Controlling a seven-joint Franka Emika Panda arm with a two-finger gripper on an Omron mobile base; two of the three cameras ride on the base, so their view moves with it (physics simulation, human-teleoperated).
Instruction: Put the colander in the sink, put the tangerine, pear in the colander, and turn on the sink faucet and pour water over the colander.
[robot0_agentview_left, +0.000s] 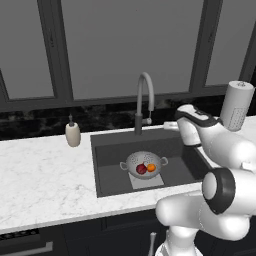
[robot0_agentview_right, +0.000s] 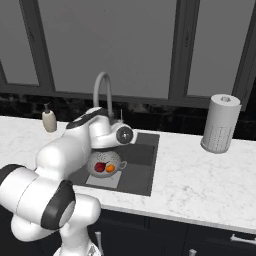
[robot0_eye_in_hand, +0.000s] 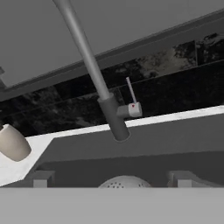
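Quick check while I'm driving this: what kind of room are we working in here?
A kitchen, by the look of it: a marble-look counter with a dark sink set in, a gooseneck sink faucet behind it, and a paper towel roll standing on the counter.

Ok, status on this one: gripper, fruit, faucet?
Gripper open, empty, facing faucet lever. Tangerine and pear in colander, colander in sink. No water running. Path to lever clear.
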